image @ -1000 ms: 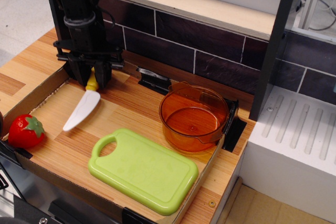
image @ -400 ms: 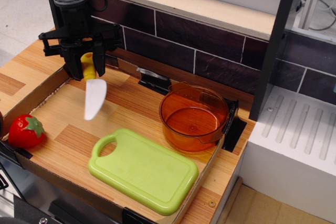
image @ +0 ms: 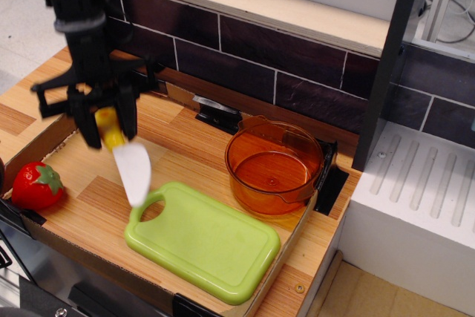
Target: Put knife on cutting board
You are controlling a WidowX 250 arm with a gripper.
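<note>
single raised view from the front, angled down across the counter (image: 67, 176), tiled wall (image: 297, 57) behind, moderately near

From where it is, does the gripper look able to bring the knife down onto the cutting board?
Probably yes. The gripper holds the knife by its yellow handle, blade tip hanging beside the cutting board's handle hole. The board's top is bare, and the orange pot stands off to the side.

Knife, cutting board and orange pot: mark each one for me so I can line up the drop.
knife (image: 133, 171), the one camera view, on the white blade below the pincer.
cutting board (image: 204, 240), same view, on the bare green middle of the board.
orange pot (image: 273, 170), same view, on the see-through bottom inside.
</note>
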